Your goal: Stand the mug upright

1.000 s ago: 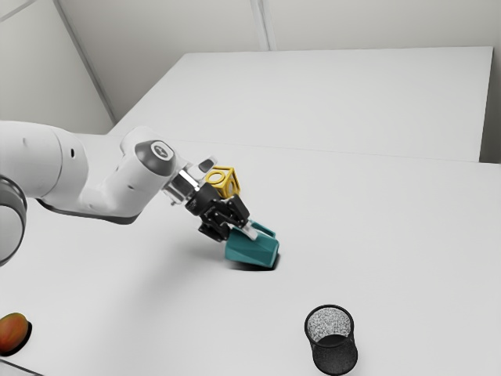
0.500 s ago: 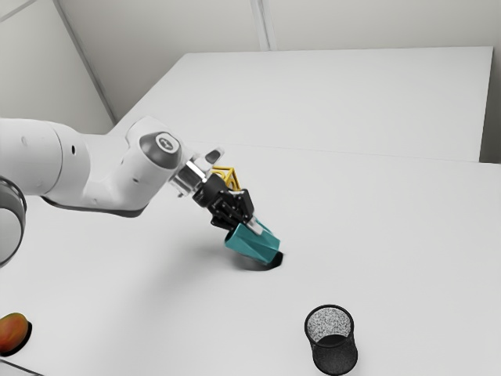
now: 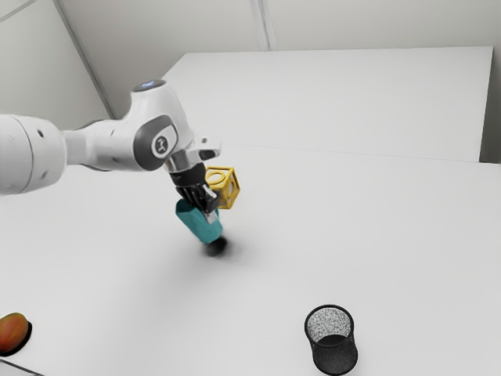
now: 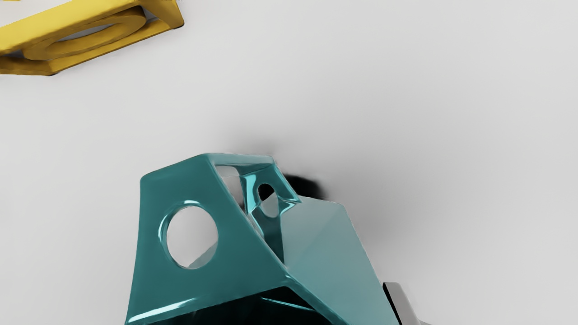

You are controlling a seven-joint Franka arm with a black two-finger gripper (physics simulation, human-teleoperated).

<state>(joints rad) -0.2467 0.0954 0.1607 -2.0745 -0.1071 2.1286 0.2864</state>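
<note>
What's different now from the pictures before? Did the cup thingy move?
Yes! The teal mug moved toward the exterior view's left and tipped closer to upright, but it's still tilted. The gripper moved with it, still holding on. The yellow cube, black mesh cup and reddish-green fruit stayed put.

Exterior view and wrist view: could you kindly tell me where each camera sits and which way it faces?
Exterior view: beside the robot, looking down at a slant across the white table; the white arm enters from the exterior view's left, its black two-finger gripper shut on the tilted, faceted teal mug.
Wrist view: on the hand, facing past the grey fingertip toward mug and tabletop.
Shared: mug, table and yellow openwork cube.
</note>
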